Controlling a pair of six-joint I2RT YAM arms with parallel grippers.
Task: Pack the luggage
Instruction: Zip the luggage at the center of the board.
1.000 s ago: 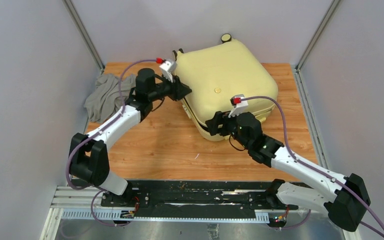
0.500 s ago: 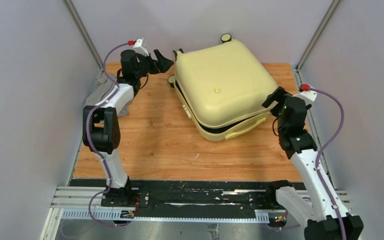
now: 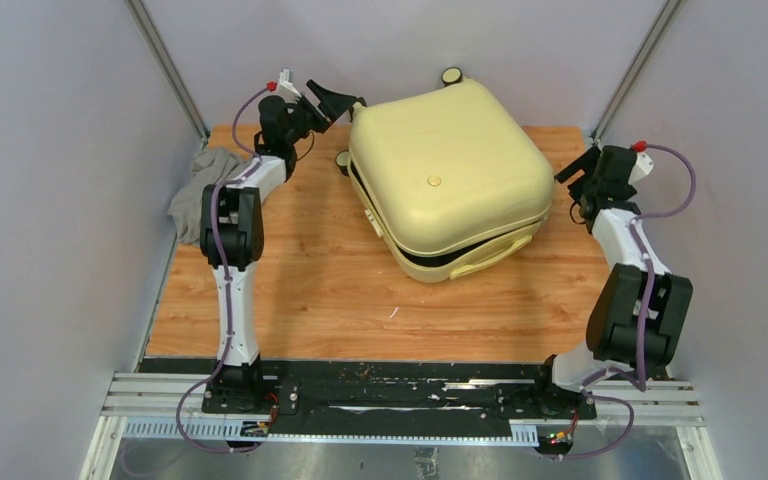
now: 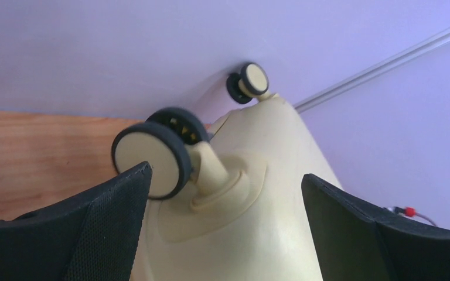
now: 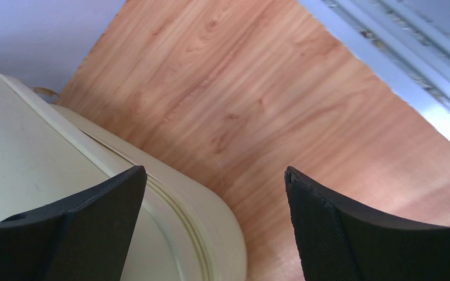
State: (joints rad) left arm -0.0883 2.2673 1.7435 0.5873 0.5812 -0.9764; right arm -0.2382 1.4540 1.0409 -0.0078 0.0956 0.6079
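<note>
The luggage [image 3: 445, 175], a large pale-yellow hard-shell case, lies flat across the middle of the table with its lid down and a dark gap along its near edge. In the left wrist view its shell [image 4: 252, 234] and two black-and-cream wheels [image 4: 149, 161] fill the frame. My left gripper [image 3: 350, 102] hovers open by the back left corner, nothing between its fingers [image 4: 105, 222]. To the right of the case my right gripper [image 3: 572, 172] is open and empty, the shell's rounded corner [image 5: 47, 158] lying under its left finger [image 5: 82, 228].
A crumpled grey cloth [image 3: 205, 190] lies at the table's left edge, beside the left arm. Bare wood table [image 3: 340, 290] stretches in front of the case. Grey walls and metal posts [image 3: 165, 65] enclose the space on three sides.
Both arms pulled away from the case. The left gripper opened and swung up to the back left corner by the wheels. The right arm swung out to the case's right side.
</note>
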